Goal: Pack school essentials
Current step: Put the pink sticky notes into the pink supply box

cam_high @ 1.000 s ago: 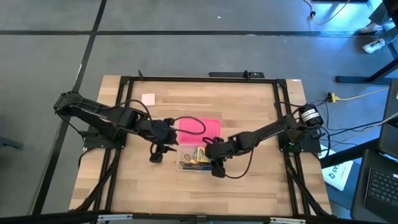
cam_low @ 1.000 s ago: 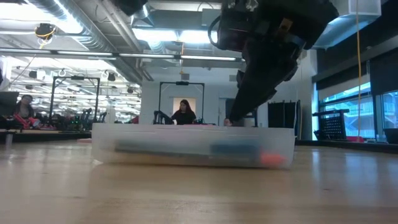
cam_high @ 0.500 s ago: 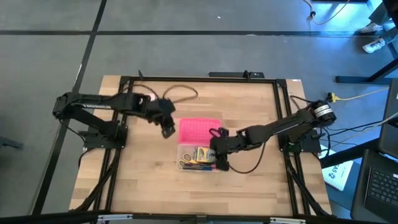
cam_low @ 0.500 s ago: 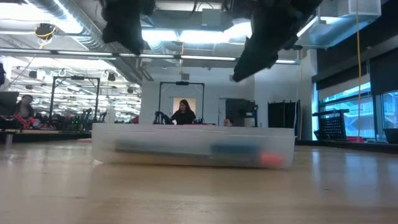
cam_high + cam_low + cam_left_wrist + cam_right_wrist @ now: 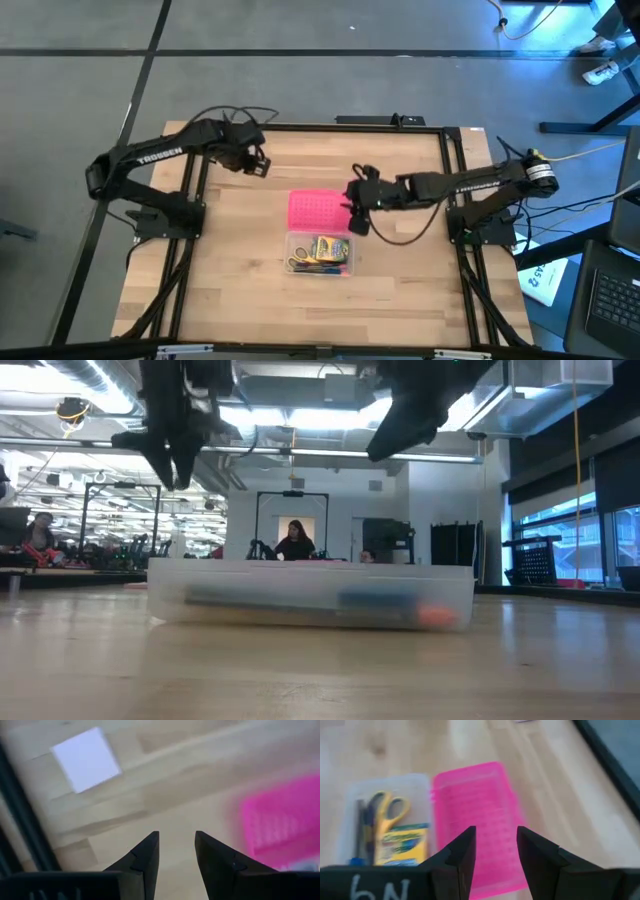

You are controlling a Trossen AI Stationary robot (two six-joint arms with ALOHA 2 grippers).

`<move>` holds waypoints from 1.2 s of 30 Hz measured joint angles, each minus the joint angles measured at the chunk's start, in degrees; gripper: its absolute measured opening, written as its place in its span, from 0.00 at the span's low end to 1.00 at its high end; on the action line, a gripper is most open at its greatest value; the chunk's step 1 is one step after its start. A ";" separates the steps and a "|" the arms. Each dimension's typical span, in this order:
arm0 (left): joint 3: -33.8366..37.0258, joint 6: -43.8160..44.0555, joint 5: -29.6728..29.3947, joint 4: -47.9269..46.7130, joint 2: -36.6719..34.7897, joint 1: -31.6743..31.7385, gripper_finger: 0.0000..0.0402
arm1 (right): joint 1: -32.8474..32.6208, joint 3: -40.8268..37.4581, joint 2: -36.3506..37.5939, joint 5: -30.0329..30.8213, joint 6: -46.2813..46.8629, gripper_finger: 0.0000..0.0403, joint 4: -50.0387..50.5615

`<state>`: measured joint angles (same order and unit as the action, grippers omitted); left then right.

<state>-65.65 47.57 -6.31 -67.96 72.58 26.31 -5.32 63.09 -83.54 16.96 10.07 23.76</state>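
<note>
A clear case [image 5: 292, 240] lies in the middle of the table. It holds yellow-handled scissors [image 5: 387, 810], a yellow-green crayon box [image 5: 400, 845] and dark pens. Its pink lid [image 5: 318, 210] lies flat on the table against its far side. My right gripper [image 5: 496, 831] hangs open and empty above the lid's right end [image 5: 358, 222]. My left gripper [image 5: 258, 165] hangs open and empty at the far left, pointing down at bare wood. A pale square pad [image 5: 86, 759] lies flat on the table just beyond the left gripper.
A black frame rail [image 5: 320, 127] runs along the table's far edge, with side rails [image 5: 197, 180] close to the left gripper. Bare wood lies near the front edge [image 5: 320, 310]. In the low view a person [image 5: 296, 542] sits far back in the room.
My left gripper has swung from beside the case's left end toward the table's far left, rolling about its own axis as it went. My right gripper has risen from the case's right end and drawn toward the far edge, over the pink lid. Case and lid have stayed put.
</note>
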 joint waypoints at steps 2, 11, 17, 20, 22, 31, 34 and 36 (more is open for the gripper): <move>1.45 1.49 -0.02 0.02 0.02 2.91 0.30 | 2.12 0.00 0.06 0.06 -1.32 0.36 -0.21; 7.46 -1.23 0.00 5.83 0.07 12.24 0.30 | 10.03 0.00 0.13 0.04 -7.69 0.36 -0.68; 10.84 -2.98 -0.02 10.98 0.09 14.50 0.30 | 13.83 0.00 0.13 0.00 -10.90 0.36 -2.05; 11.74 -3.13 -0.26 11.93 0.09 15.10 0.30 | 15.17 0.00 0.13 0.02 -12.01 0.36 -2.12; 11.93 -3.15 -1.00 12.13 0.09 15.35 0.30 | 15.80 0.00 0.13 -0.01 -11.89 0.36 -2.12; 12.04 -3.09 -2.79 12.12 0.09 15.43 0.30 | 16.37 0.00 0.13 -0.05 -11.85 0.36 -2.13; 12.04 -2.73 -2.82 12.10 0.09 15.43 0.30 | 16.35 0.00 0.13 -0.07 -11.91 0.36 -2.14; 12.04 -2.73 -2.82 12.10 0.09 15.43 0.30 | 16.35 0.00 0.13 -0.07 -11.83 0.36 -2.14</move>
<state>-53.60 44.85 -9.13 -55.86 72.66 41.74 11.03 63.09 -83.42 16.88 -1.76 21.63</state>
